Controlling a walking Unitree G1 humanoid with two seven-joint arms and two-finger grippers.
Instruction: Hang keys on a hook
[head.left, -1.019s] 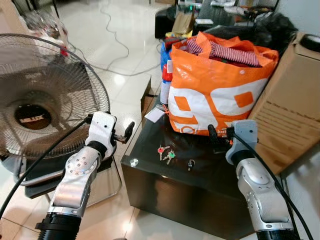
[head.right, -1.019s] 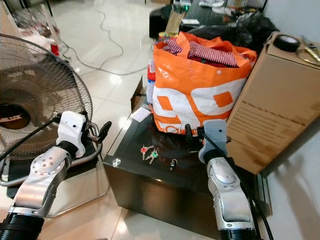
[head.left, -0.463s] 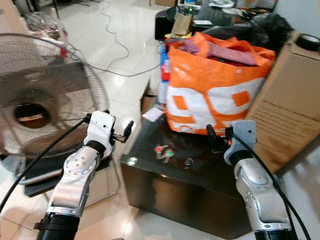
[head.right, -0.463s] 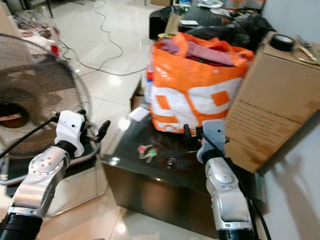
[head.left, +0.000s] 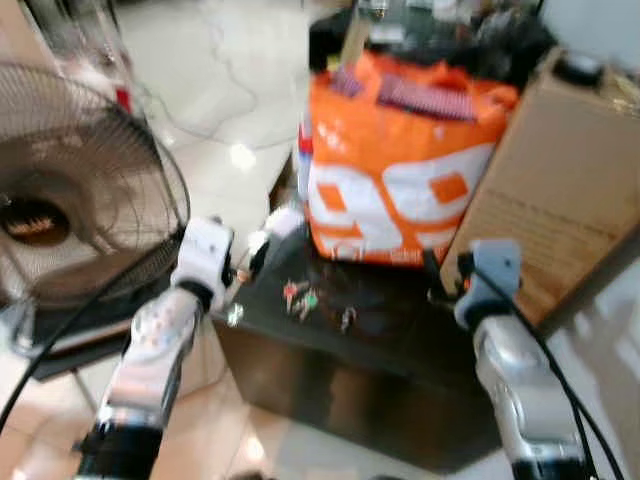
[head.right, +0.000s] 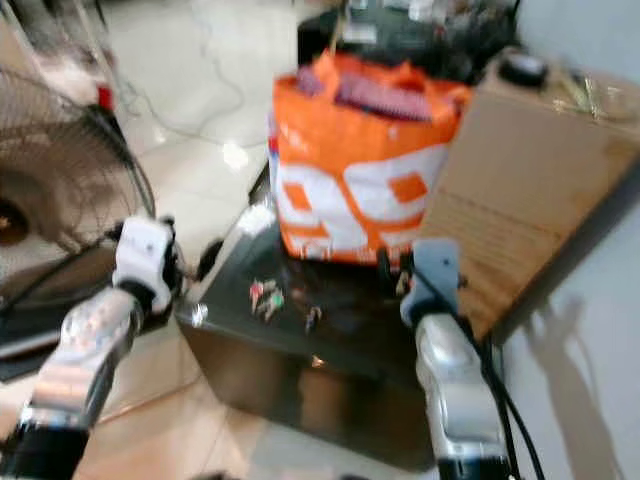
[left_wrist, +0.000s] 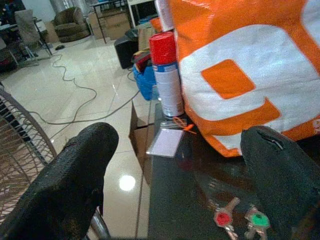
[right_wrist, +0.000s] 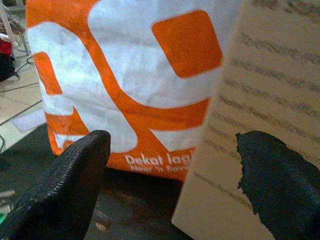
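Head views, blurred: keys (head.left: 300, 297) with red and green caps lying on a dark glossy table (head.left: 390, 345), a 3rd small dark key (head.left: 345, 320) just beside them, all in front of an orange-and-white shopping bag (head.left: 400, 190); cardboard box (head.left: 560, 190) to the right, standing fan (head.left: 70, 210) to the left. Left gripper (head.left: 250, 262) raised at the table's left edge, near the keys but not touching; right gripper (head.left: 435, 280) held above the table by the bag's lower right corner. Left wrist view: 2 black fingers (left_wrist: 75, 190) spread wide, nothing between them, red-capped and green-capped keys (left_wrist: 240, 220) ahead on the table, a red-lidded spray can (left_wrist: 167, 75) and a white card (left_wrist: 165, 142) beyond. Right wrist view: fingers (right_wrist: 65, 185) likewise spread and empty, facing bag and box. Judged step: approach, keys not yet picked up. Next move: lower the left gripper onto the key bunch and close; no hook visible to aim for afterwards.
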